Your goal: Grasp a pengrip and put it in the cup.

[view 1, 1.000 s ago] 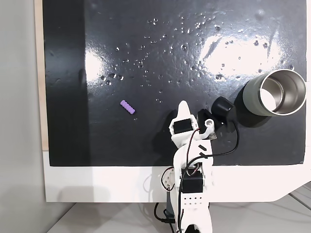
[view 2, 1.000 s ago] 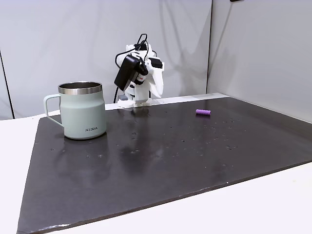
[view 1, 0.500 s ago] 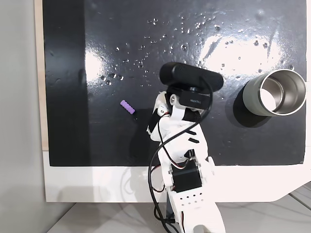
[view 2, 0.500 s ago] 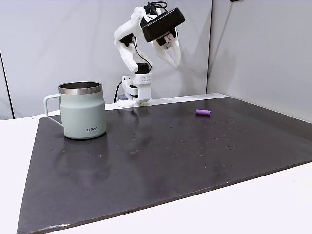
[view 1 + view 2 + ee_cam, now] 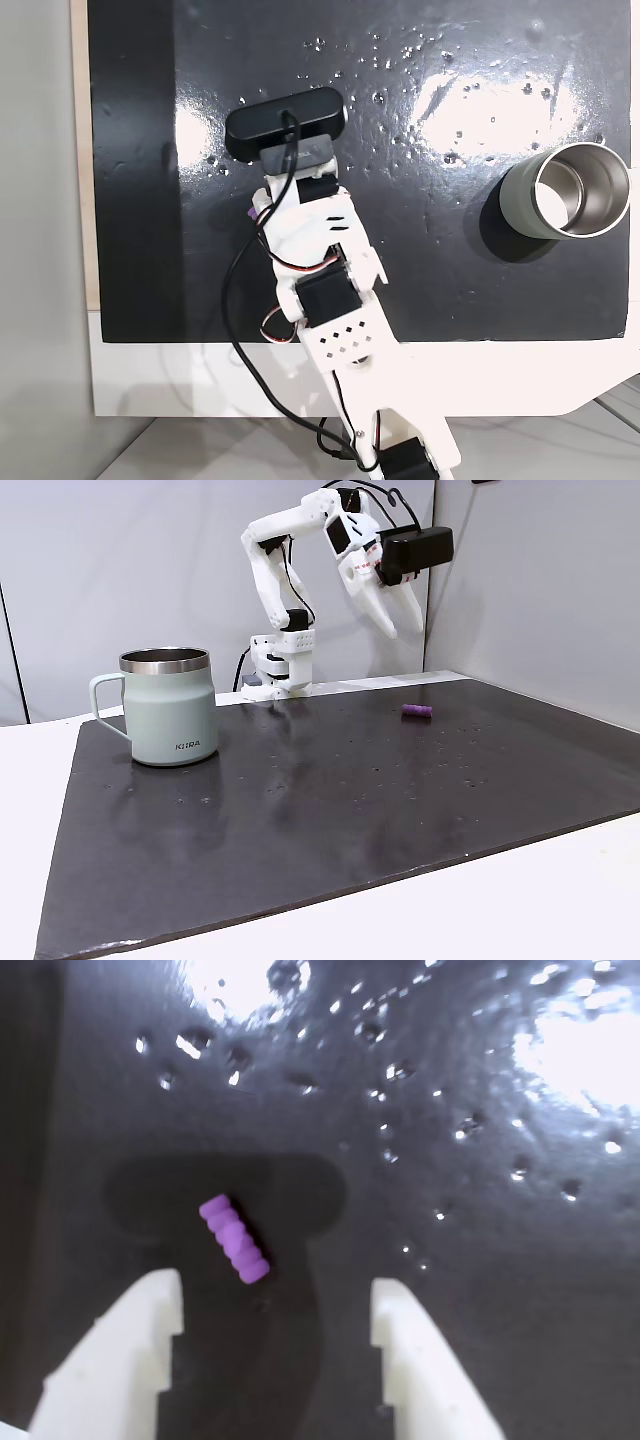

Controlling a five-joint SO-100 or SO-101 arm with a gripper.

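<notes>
Pengrip [image 5: 233, 1238]: lying diagonally on the worktop [image 5: 480, 1260] just ahead of the wide-spread empty fingers [image 5: 135, 1350], nearer the left one in the wrist view; centre, then descend.

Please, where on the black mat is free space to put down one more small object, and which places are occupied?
Free: the wide near part of the black mat, in front of the cup and the pengrip, and the stretch between those two. Occupied: the spot around the pengrip, where the open end effector hangs above it, and the cup's corner.
</notes>
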